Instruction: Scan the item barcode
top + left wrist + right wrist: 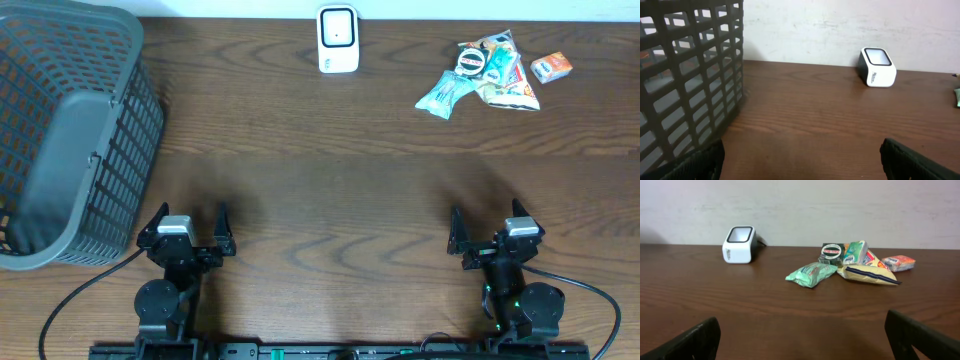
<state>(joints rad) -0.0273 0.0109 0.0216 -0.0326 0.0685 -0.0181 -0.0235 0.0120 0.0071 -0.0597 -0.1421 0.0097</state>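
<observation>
At the table's (330, 190) far right we spot our snack packets (487, 72) heaped together, a mint-green pouch (447, 92) foremost and an orange pack (551, 67) just beside them, print too small to read. The white scanner (338, 40) stands mid-back, its side lettering blurred. Left gripper (191, 214) and right gripper (486, 213) gape empty. A grey basket (70, 140) sits far left.

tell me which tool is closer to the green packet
Right. The right tool is nearly in line with the green packet, back toward the robot; the left tool is far off to the side, by the basket.
</observation>
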